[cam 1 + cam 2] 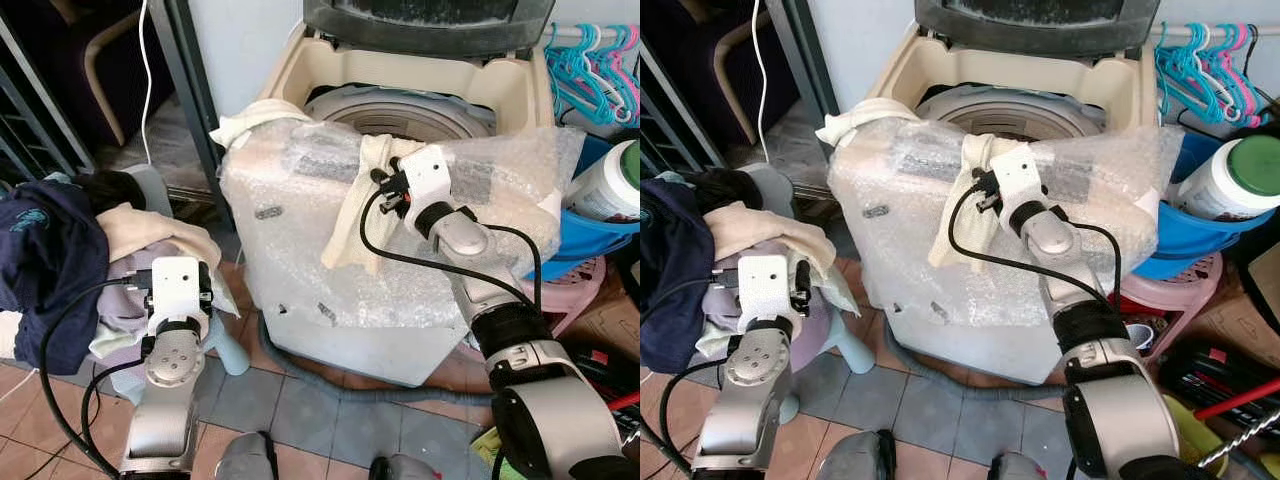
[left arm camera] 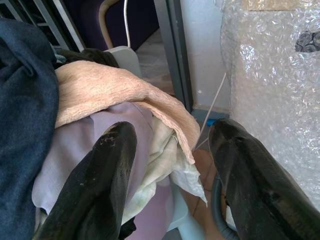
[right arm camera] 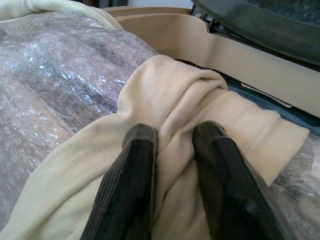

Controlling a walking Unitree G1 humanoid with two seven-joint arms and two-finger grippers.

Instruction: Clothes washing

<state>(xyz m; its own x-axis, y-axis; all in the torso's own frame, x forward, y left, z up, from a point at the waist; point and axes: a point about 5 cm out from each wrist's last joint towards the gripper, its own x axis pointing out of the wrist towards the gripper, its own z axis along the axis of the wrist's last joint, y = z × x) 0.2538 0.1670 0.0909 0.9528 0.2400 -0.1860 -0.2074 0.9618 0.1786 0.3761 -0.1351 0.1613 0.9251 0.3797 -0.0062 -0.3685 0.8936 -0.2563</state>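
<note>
Right gripper [image 3: 172, 150] is seen pinched on a fold of a cream cloth [image 3: 165, 100], which is draped over the front rim of a top-loading washer [image 1: 290, 60]; part of the cloth hangs down the front and part lies toward the drum [image 1: 400, 110]. The washer's body is wrapped in bubble wrap [image 1: 300, 250], and its lid [image 1: 430, 20] is raised at the back. Left gripper [image 2: 172, 165] is held with its fingers apart, nothing between them, just above a pile of laundry [image 1: 120, 270] heaped on a pale stool [image 1: 225, 350] beside the washer. In the pile a peach towel [image 2: 110, 90], a lilac cloth [image 2: 75, 160] and a dark blue garment [image 1: 50, 250] can be made out. To the robot's right a blue basin [image 1: 580, 240], a white jar with a green lid [image 1: 615, 180] and teal hangers [image 1: 590, 60] are visible.

The loading step is judged to be in hand: one piece is caught at the rim and has not yet been dropped into the drum, while most of the laundry remains on the stool. For the next move, the cream cloth would need to be lifted clear of the rim and bubble wrap, carried over the opening and released, so that no tail is left hanging outside. A snag on the wrap is judged possible.
</note>
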